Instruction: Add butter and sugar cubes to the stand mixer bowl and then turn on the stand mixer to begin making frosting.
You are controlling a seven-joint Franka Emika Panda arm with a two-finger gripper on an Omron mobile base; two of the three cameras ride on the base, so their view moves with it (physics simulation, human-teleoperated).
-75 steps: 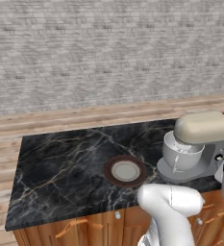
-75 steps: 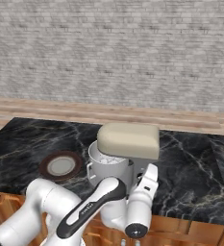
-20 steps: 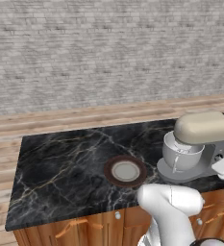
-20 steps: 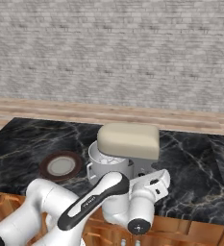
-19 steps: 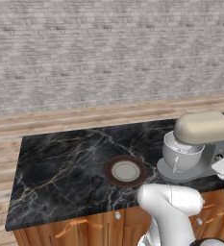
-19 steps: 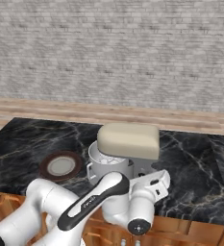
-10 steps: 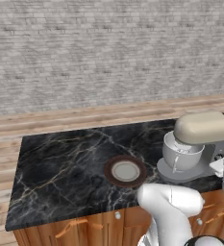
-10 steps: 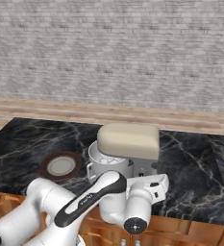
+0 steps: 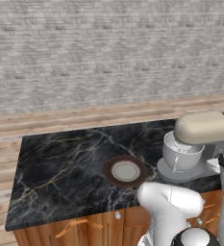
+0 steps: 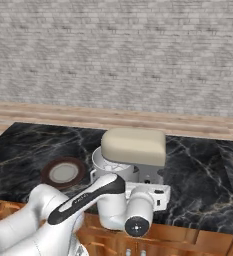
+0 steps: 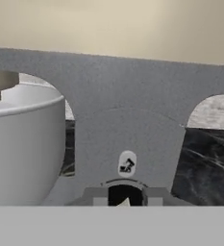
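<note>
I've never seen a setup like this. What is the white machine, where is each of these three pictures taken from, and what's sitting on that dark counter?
The white machine is a robot arm on a base that can drive, in a computer-rendered kitchen. Two pictures come from cameras on the base, behind the arm to its left and right. The third comes from a camera on the arm's hand, looking along its end effector.

On the black marble counter stand a stand mixer with a cream head, its grey-white bowl beneath, and a brown-rimmed plate beside it.

In the hand view, the camera sits very close to the mixer's grey column, facing a small switch, with the bowl to the left. From these pictures I cannot tell whether the end effector holds anything.
</note>
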